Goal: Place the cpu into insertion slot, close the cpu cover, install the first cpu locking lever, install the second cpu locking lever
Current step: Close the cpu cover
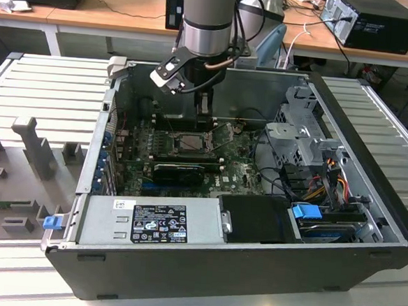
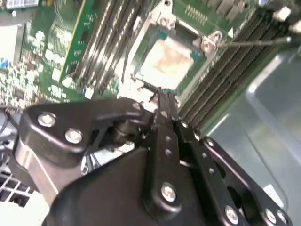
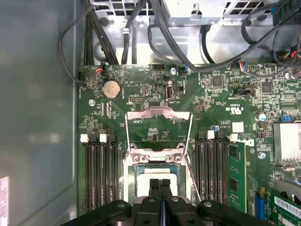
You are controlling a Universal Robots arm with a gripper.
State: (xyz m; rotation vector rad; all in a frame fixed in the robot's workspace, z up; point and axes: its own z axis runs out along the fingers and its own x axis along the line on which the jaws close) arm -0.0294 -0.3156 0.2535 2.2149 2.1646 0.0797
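The cpu (image 2: 167, 60), a pale square chip, lies flat in the insertion slot (image 3: 141, 165) on the green board. In the exterior view the cpu (image 1: 191, 142) sits just below my gripper (image 1: 204, 113). My gripper (image 3: 160, 184) hangs over one edge of the slot, its black fingers (image 2: 162, 106) shut together with nothing between them. The cpu cover (image 3: 159, 115), a silvery frame with a square window, stands swung back open beyond the slot. A thin metal locking lever (image 2: 251, 42) sticks out beside the slot, unlatched.
The open computer case (image 1: 368, 206) lies on a ribbed table. Long black memory slots (image 3: 101, 174) flank the socket on both sides. A black finned card (image 1: 178, 171), a grey power supply (image 1: 154, 221), a drive cage (image 1: 300, 135) and cable bundles (image 3: 141, 28) crowd the board.
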